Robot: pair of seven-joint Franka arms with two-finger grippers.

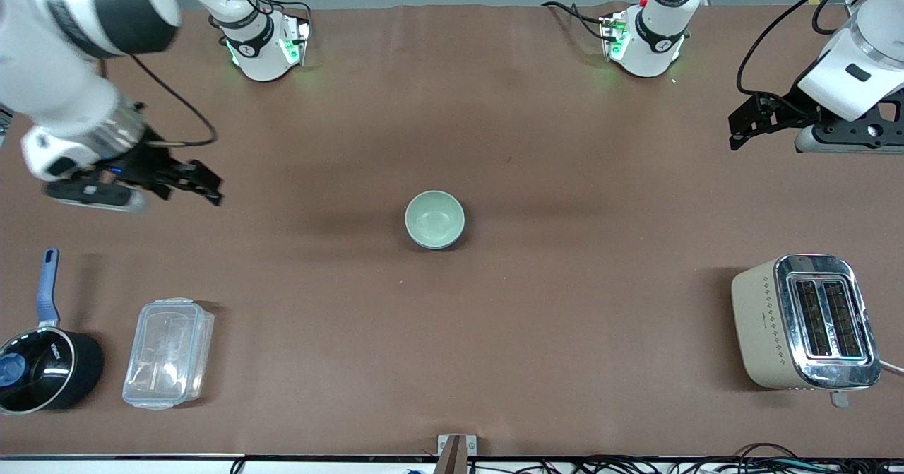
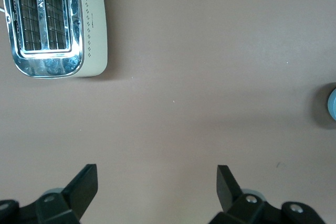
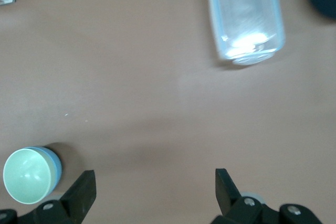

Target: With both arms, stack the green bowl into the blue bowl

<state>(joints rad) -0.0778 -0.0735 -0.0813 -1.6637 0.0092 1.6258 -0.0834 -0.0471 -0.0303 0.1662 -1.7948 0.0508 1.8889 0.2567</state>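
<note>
Green bowl (image 1: 434,218) sits nested in the blue bowl (image 3: 52,162) at worktop (image 1: 565,177) centre. Left gripper (image 2: 157,192) and right gripper (image 3: 155,192) hover near opposite end edges, jaws spread wide, empty.

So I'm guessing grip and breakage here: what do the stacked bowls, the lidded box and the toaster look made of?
The green bowl looks glossy, ceramic or melamine, with small glints inside. The blue bowl under it shows only a smooth rim, material unclear. The lidded box is clear plastic, since the table shows through. The toaster has a cream body, probably plastic or painted metal, and a mirror-bright metal top.
</note>
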